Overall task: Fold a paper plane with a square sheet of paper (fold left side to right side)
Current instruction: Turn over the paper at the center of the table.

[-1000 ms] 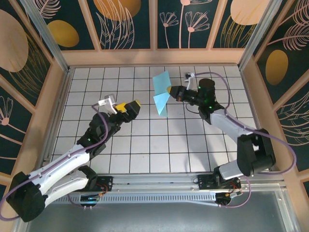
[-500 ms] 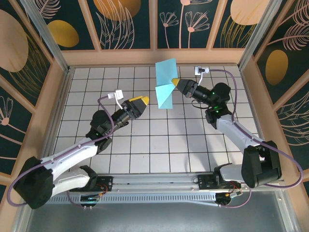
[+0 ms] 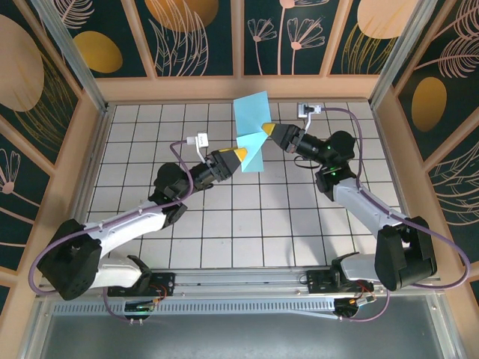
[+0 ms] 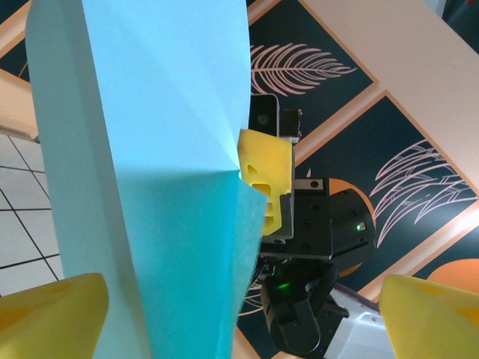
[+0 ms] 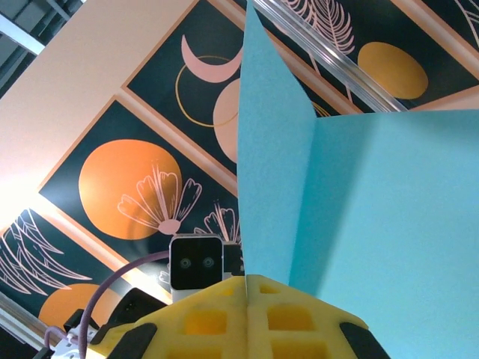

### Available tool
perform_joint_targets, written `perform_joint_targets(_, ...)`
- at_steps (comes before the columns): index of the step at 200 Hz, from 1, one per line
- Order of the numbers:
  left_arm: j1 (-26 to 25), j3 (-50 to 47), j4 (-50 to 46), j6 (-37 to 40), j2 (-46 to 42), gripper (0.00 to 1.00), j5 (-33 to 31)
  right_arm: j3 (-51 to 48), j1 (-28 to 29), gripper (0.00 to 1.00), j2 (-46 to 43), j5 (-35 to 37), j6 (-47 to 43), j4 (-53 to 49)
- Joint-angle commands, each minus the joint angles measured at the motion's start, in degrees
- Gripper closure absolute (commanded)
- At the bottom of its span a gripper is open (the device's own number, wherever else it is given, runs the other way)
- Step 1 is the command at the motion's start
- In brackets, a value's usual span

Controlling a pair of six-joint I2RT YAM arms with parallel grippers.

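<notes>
Top external: the right gripper (image 3: 267,129) pinches the creased turquoise paper sheet (image 3: 251,118) aloft (clamped at one edge); the left gripper (image 3: 239,154), fingers spread wide, straddles its lower part.

One creased turquoise sheet of paper (image 3: 251,120), two robot arms, left arm (image 3: 127,228) and right arm (image 3: 367,202), and two yellow-fingered grippers, left gripper (image 3: 239,154) and right gripper (image 3: 266,129), above one white grid table (image 3: 224,224).
</notes>
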Motion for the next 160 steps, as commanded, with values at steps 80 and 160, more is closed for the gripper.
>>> perform_joint_targets(80, -0.2, 2.4, -2.7, 2.1, -0.3, 0.59, -2.7, -1.2, 0.5, 0.97, 1.3, -1.8, 0.4, 3.3)
perform_joint_targets(160, -0.2, 1.9, -8.8, 5.1, -2.5, 0.99, -4.6, -1.1, 0.2, 0.7, -2.9, 1.9, -8.8, -9.5)
